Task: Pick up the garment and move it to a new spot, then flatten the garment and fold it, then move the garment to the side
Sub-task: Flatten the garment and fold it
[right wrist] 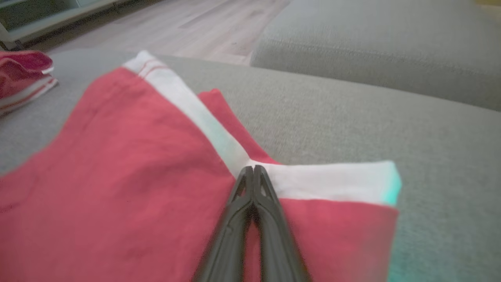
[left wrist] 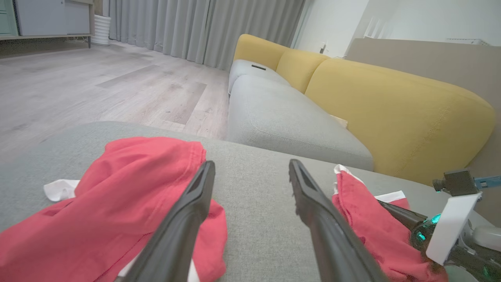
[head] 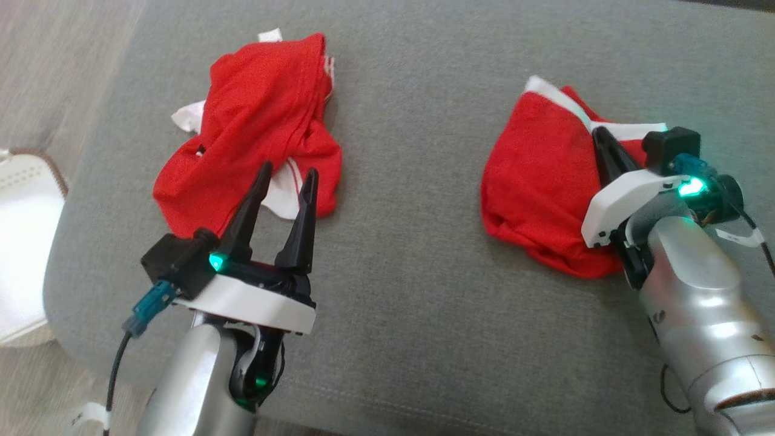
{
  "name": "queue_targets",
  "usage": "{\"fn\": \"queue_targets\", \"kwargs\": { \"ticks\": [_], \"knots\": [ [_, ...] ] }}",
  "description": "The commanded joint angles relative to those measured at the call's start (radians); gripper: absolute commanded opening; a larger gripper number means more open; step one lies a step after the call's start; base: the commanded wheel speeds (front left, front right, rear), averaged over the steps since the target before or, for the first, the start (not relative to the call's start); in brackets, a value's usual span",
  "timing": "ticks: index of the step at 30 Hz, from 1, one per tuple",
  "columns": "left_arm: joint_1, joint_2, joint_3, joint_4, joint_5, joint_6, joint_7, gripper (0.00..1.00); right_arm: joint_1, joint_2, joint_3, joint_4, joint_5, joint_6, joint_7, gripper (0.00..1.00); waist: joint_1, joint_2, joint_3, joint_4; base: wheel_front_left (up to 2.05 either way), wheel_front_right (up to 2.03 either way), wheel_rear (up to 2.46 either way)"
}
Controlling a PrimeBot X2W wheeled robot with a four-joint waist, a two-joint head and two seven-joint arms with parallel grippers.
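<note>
Took the grey cushion [head: 424, 272] as my reference: flat woven top, rounded corners, a stitched seam near its front edge.

Off the cushion's left edge there was pale wood-plank floor [head: 54, 72] and a white thing with a brown rim [head: 24, 242]. It was blown out, so I couldn't ID it.

On the cushion's left half lay a crumpled red garment [head: 254, 133], with white trim [head: 187, 115] poking out at its far and left sides. My left gripper [head: 289, 169] hung at that garment's near edge with its fingers spread wide. I couldn't tell if the tips touched the cloth.

On the cushion's right half sat a second red garment [head: 539, 181], bunched into a rough fold, with white bands [right wrist: 321, 182] meeting in a V on top. My right gripper [head: 598, 132] had its fingers pressed together, tips right where those bands met. I couldn't tell whether any cloth was caught between them.

Beyond the cushion's far side, the left wrist camera showed more plank floor running to a low cabinet [left wrist: 47, 17] and grey curtains [left wrist: 203, 27]. Near the cushion's far right stood a sofa with a grey seat [left wrist: 282, 121] and yellow back cushions [left wrist: 391, 113].
</note>
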Motion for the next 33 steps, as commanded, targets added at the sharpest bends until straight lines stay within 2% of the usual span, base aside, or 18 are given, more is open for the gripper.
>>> {"fn": "queue_targets", "kwargs": {
  "ticks": [1, 4, 9, 16, 24, 28, 29, 30, 33],
  "knots": [
    [-0.032, 0.01, 0.03, -0.028, -0.005, -0.001, -0.005, 1.0, -0.029, 0.018, 0.006, 0.017, -0.024, 0.007, 0.005, 0.0, -0.0002, 0.0, 0.022, 0.024, 0.0, 0.0, 0.0],
    [-0.033, 0.01, 0.035, -0.023, -0.006, -0.002, -0.005, 1.0, -0.042, 0.028, -0.007, 0.049, -0.045, 0.007, -0.007, 0.0, -0.0002, 0.0, 0.016, 0.023, 0.0, 0.0, 0.0],
    [-0.034, 0.01, 0.034, -0.02, -0.011, -0.001, -0.005, 1.0, -0.053, 0.057, -0.014, 0.025, -0.058, 0.007, -0.038, 0.0, -0.0002, 0.0, -0.002, 0.016, 0.0, 0.0, 0.0],
    [-0.036, 0.01, 0.019, -0.029, -0.021, 0.004, -0.005, 1.0, -0.035, 0.095, 0.055, -0.056, -0.033, 0.007, -0.05, 0.0, -0.0002, 0.0, -0.006, 0.019, 0.0, 0.0, 0.0],
    [-0.039, 0.01, 0.021, -0.027, -0.021, 0.004, -0.005, 1.0, -0.03, 0.099, 0.121, 0.028, 0.028, 0.007, -0.001, 0.0, -0.0002, 0.0, 0.007, 0.035, 0.0, 0.0, 0.0],
    [-0.033, 0.01, 0.036, -0.018, -0.013, 0.004, -0.005, 1.0, -0.036, 0.099, 0.146, 0.023, 0.071, 0.007, -0.017, 0.0, -0.0002, 0.0, -0.01, 0.021, 0.0, 0.0, 0.0],
    [-0.03, 0.01, 0.041, -0.017, -0.011, 0.004, -0.005, 1.0, -0.037, 0.099, 0.151, 0.018, 0.078, 0.007, -0.023, 0.44, -0.0002, 0.0, -0.017, 0.014, 0.0, 0.0, 0.0],
    [-0.027, 0.01, 0.045, -0.017, -0.008, 0.005, -0.005, 1.0, -0.038, 0.099, 0.15, 0.012, 0.082, 0.007, -0.029, 1.0, -0.0002, 0.0, -0.025, 0.007, 0.0, 0.0, 0.0],
    [-0.019, 0.01, 0.056, -0.019, -0.003, 0.004, -0.005, 1.0, -0.033, 0.099, 0.141, -0.009, 0.094, 0.007, -0.042, 1.0, -0.0002, 0.0, -0.053, -0.019, 0.0, 0.0, 0.0]
  ]
}}
